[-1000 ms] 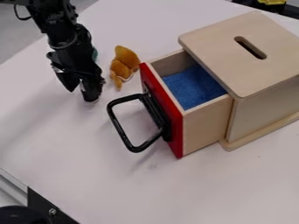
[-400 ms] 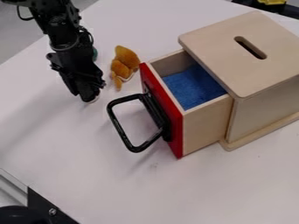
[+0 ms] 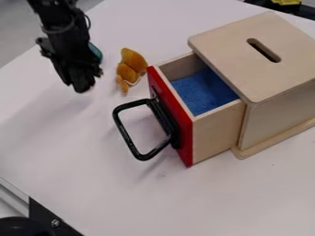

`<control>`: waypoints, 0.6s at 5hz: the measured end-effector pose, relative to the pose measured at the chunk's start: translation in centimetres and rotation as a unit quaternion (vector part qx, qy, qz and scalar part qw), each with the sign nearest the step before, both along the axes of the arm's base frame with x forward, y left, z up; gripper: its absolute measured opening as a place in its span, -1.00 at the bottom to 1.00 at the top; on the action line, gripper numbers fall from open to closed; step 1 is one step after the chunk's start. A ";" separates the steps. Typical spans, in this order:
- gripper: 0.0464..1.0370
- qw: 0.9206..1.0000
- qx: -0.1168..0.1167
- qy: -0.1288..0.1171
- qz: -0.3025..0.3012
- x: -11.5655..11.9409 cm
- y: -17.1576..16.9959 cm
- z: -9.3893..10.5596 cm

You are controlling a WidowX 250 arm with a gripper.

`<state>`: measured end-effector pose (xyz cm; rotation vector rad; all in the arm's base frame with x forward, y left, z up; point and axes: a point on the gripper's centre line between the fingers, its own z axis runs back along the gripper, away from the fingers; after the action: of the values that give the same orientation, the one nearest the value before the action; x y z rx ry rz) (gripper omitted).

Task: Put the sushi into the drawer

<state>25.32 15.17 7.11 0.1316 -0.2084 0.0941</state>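
The black gripper [image 3: 82, 86] hangs over the table at the upper left, left of the drawer. Its fingers are shut on the sushi, which is mostly hidden between the dark tips. To the right, the wooden drawer [image 3: 218, 126] stands pulled out of its box, with a red front, a black loop handle and a blue lining inside. The gripper is well apart from the drawer's handle.
An orange-brown plush toy [image 3: 129, 68] lies between the gripper and the drawer's red front. Part of a teal object [image 3: 95, 51] shows behind the gripper. The box's slotted lid [image 3: 237, 69] rises at the right.
The fingers closed between the first and second frames. Since then the gripper has moved up and slightly left, and the pale spot at its tips is gone from the table. Drawer and plush are unmoved.
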 end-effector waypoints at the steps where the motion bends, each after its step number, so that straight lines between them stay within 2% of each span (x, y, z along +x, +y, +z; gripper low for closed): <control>1: -0.62 0.999 -0.010 -0.026 -0.018 0.2 -2.0 2.8; 2: -0.62 0.996 -0.007 -0.058 -0.075 0.8 -5.7 5.9; 3: -0.62 0.988 -0.006 -0.084 -0.127 1.0 -9.0 8.1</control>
<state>26.32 6.16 15.22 0.0852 -0.3901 -0.1471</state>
